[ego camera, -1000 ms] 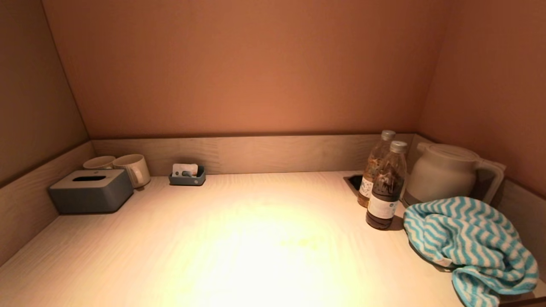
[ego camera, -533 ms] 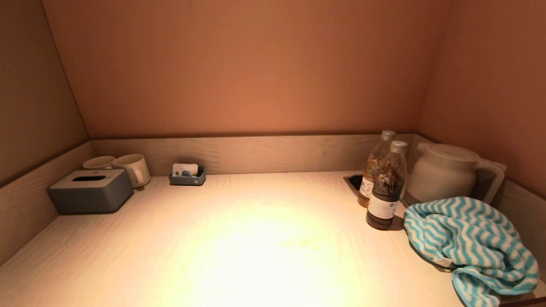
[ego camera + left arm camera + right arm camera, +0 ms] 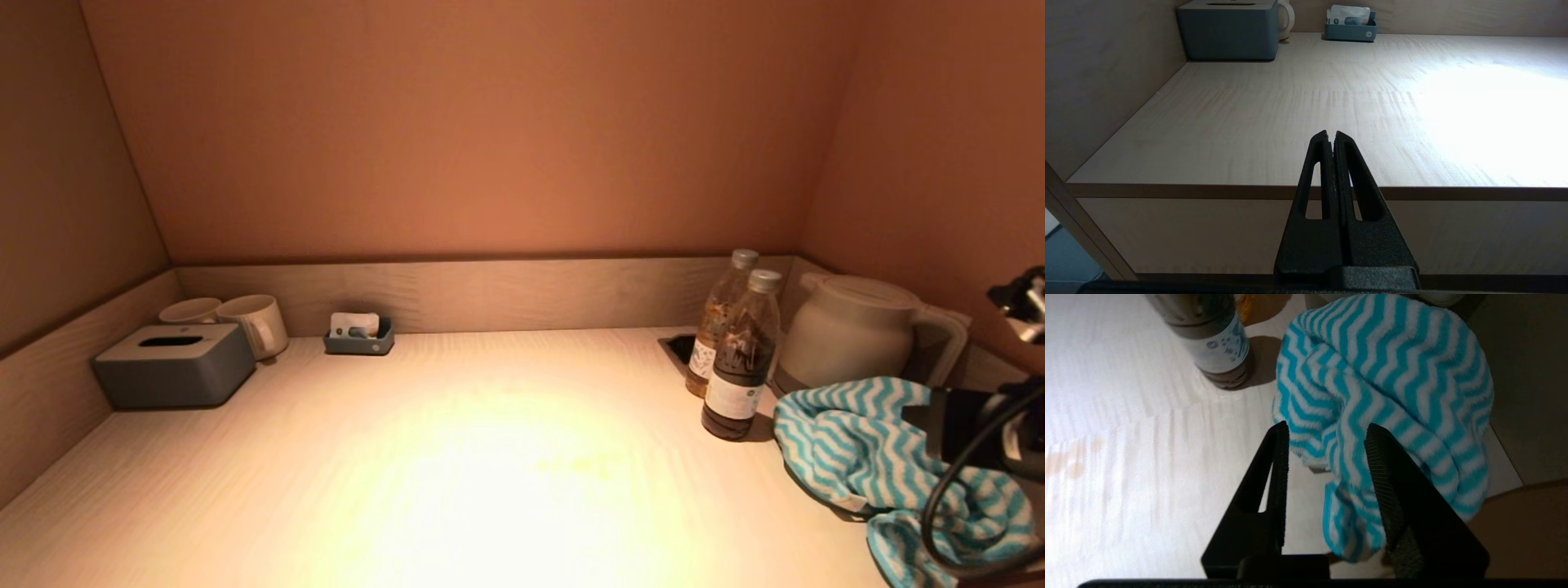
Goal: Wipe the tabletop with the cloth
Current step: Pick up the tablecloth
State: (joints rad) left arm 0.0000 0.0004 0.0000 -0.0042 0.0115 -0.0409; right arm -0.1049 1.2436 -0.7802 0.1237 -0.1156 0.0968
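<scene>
A teal-and-white zigzag cloth (image 3: 849,445) lies bunched at the right front of the light wood tabletop (image 3: 490,457). My right gripper (image 3: 927,416) comes in from the right and hangs over the cloth. In the right wrist view the gripper (image 3: 1327,426) is open, with a fold of the cloth (image 3: 1380,375) between the jaws, not clamped. Faint yellowish marks (image 3: 584,465) show on the table's middle. My left gripper (image 3: 1331,132) is shut and empty, in front of the table's front edge (image 3: 1167,191), out of the head view.
Two bottles (image 3: 739,359) stand just left of the cloth, a white kettle (image 3: 853,331) behind it, a dark recess (image 3: 679,347) by the bottles. A grey tissue box (image 3: 173,365), two mugs (image 3: 253,322) and a small grey tray (image 3: 359,336) sit back left. Walls enclose three sides.
My right arm has come into the head view from the right and now reaches over the cloth. The cloth and other things have not moved.
</scene>
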